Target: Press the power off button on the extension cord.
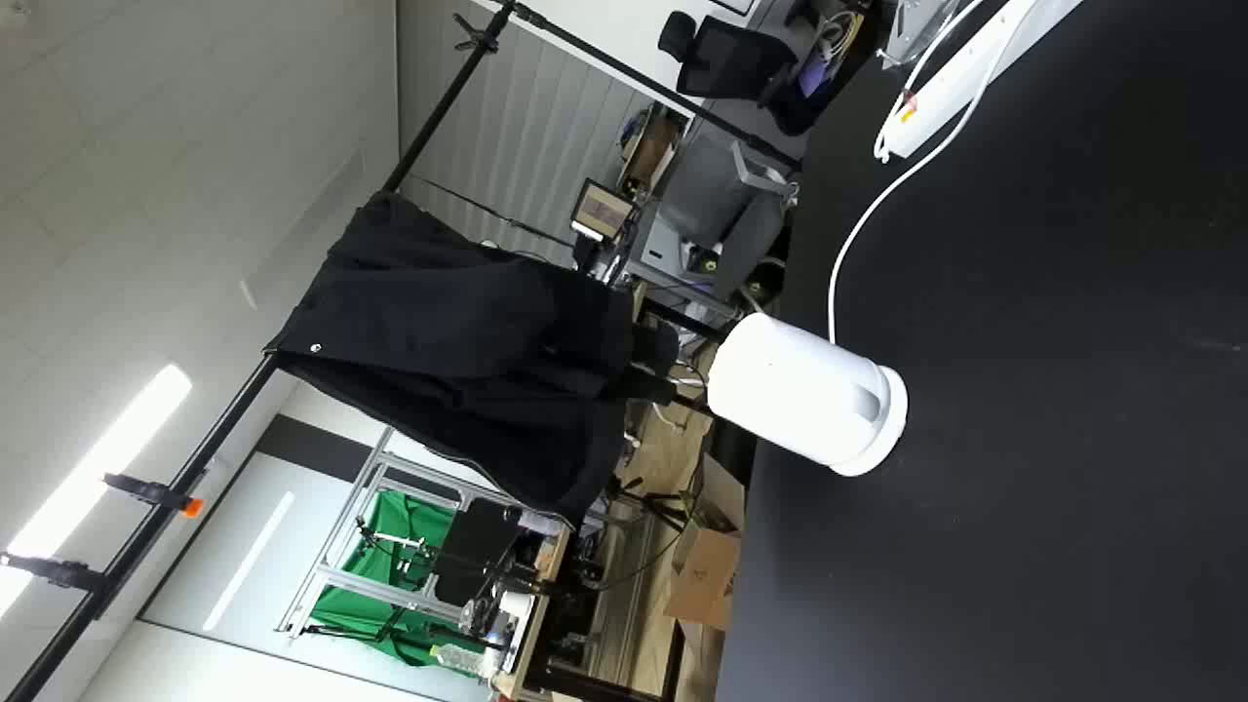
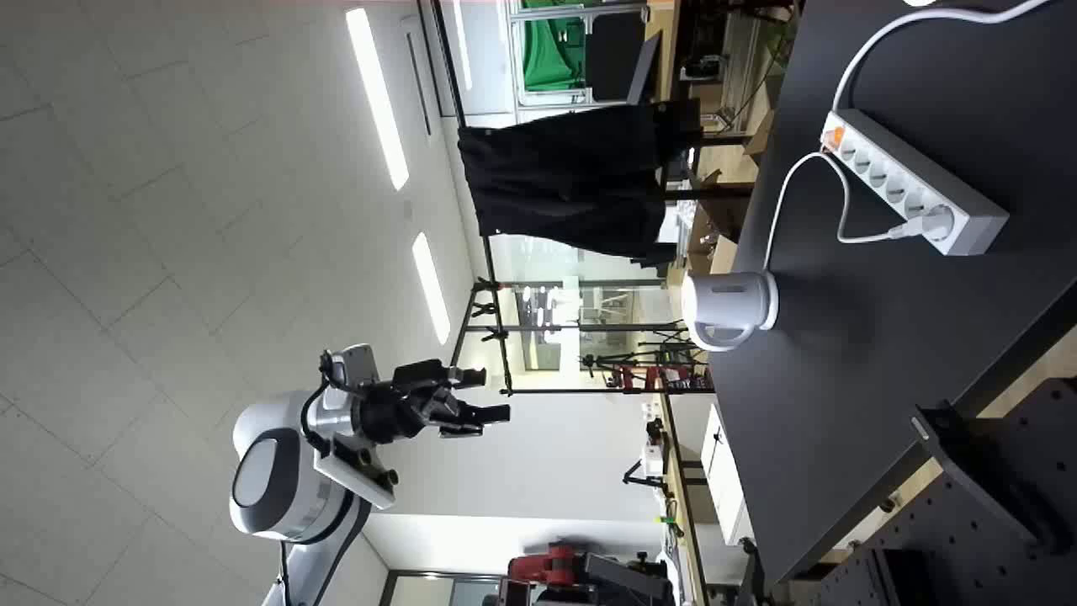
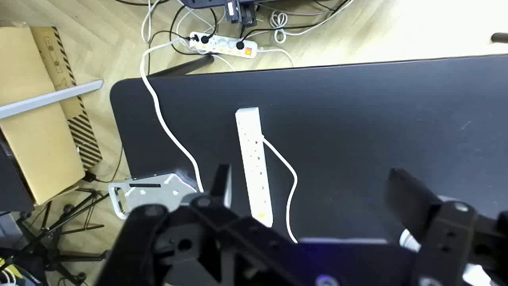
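Only in an exterior view: arm (image 2: 294, 484) (gripper (image 2: 485, 396) agape).

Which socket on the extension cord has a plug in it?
The end one, farthest from the orange switch; in an exterior view a white plug fills it, while the other sockets look bare.

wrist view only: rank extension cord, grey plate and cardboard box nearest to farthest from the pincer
1. Extension cord, on the desk, visible through the open pincer
2. Grey plate, at the desk's left edge
3. Cardboard box, far left, beyond the desk
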Available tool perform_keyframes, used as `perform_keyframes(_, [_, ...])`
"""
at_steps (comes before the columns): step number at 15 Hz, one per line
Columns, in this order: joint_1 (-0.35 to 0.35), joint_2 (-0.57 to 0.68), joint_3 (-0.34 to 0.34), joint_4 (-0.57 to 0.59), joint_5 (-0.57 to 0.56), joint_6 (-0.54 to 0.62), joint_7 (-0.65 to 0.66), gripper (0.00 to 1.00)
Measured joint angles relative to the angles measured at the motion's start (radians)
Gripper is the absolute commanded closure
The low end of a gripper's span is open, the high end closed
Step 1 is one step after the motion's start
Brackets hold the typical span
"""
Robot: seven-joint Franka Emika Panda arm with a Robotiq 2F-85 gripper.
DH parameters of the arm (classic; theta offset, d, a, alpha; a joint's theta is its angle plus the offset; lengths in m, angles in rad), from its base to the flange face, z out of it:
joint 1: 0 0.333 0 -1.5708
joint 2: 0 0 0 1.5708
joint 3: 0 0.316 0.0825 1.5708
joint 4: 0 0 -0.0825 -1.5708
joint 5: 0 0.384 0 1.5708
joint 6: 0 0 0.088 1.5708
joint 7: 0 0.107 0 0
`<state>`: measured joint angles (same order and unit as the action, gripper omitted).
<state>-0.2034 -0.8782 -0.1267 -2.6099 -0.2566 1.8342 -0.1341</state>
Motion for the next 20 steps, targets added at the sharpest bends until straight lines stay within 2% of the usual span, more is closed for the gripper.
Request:
perform_keyframes(13, [0.003,0.007,-0.004,0.000,-0.001,0.020,0.000,0.00])
perform_keyframes(16, [0.003,0.067,-0.026,0.001,-0.003,0.146,0.000,0.00])
perform_keyframes(20, [0.002,0.232,-0.050,0.013,-0.002,0.382,0.001,0.00])
